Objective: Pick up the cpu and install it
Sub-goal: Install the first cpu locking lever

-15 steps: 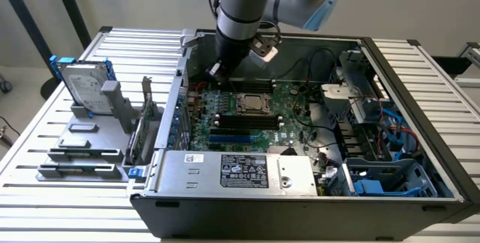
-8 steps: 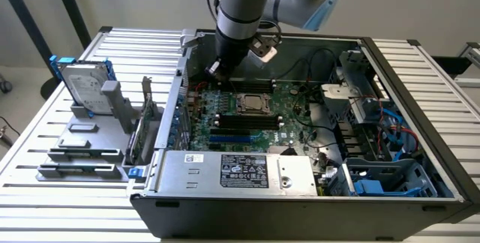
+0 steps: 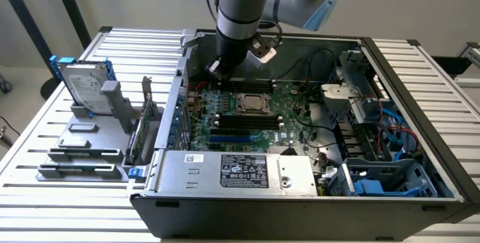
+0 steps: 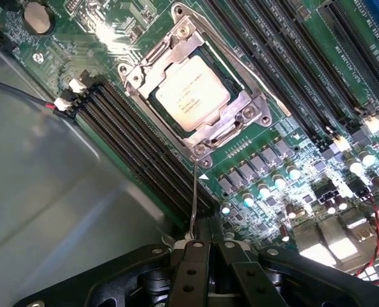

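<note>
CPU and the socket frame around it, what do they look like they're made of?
The cpu: top looks like brushed metal, matt silver-grey, with faint printed text; probably a plated heat spreader. The socket frame: looks like stamped steel, bright and reflective, with screw heads at the corners. It surrounds the cpu, which sits in the socket on the green motherboard.

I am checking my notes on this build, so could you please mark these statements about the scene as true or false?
1. The cpu sits in its socket on the motherboard. True.
2. The end effector is carrying the cpu. False: it is shut with no chip in it, above the board beside the socket.
3. The hard drive stands in the grey holder outside the computer case. True.
4. The case is closed by a side panel. False: it lies open, with the board exposed.
5. The arm reaches down over the holder. False: it reaches into the case.
</note>
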